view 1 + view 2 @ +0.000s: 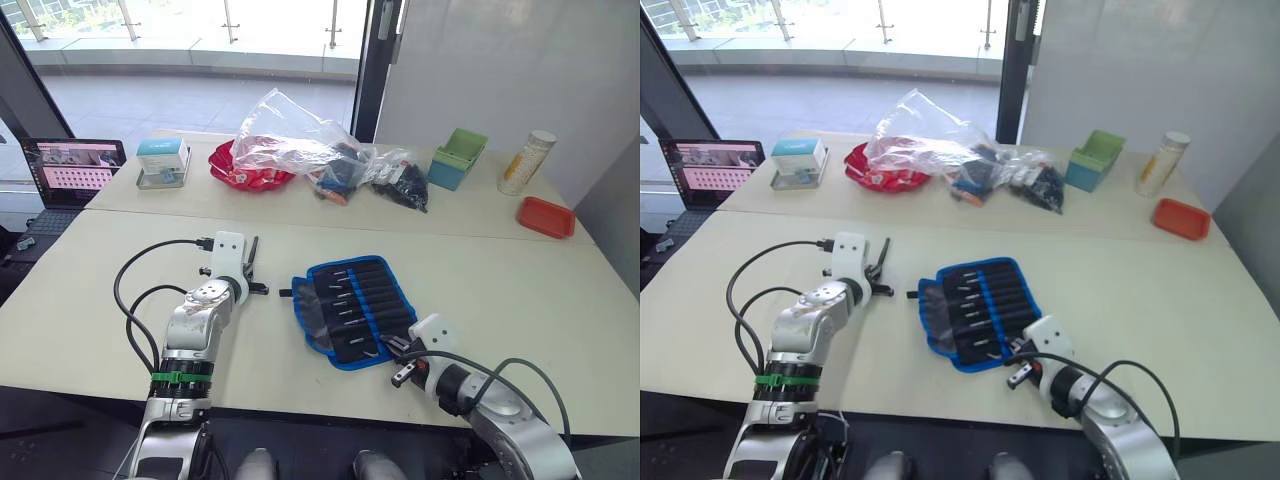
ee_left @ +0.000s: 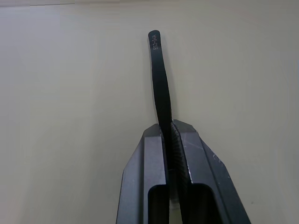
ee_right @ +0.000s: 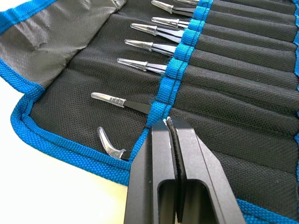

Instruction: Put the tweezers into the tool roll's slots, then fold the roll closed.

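One pair of tweezers sits outside the tool roll in the left eye view, still lying on the table in the left gripper's grip, just to the left of the open roll. The roll lies flat near the table's front edge, its slots facing up with several tweezers already seated, and the right gripper rests at its near right corner.

The right eye view tells the same layout: a clear plastic bag, a red tray and a green box stand well apart on the far table.

In the left wrist view the fingers are pressed onto the shank of the slim black tool, which leans slightly to one side on the bare table.

In the right wrist view the right gripper's fingers are pressed together with nothing between them, touching the blue band where capped tips stick out in a row.

The risk I judge: the held tool is tilted in a narrow pinch, so it could pivot or miss its pocket, and the right gripper could drag the fabric and shift the seated ones.
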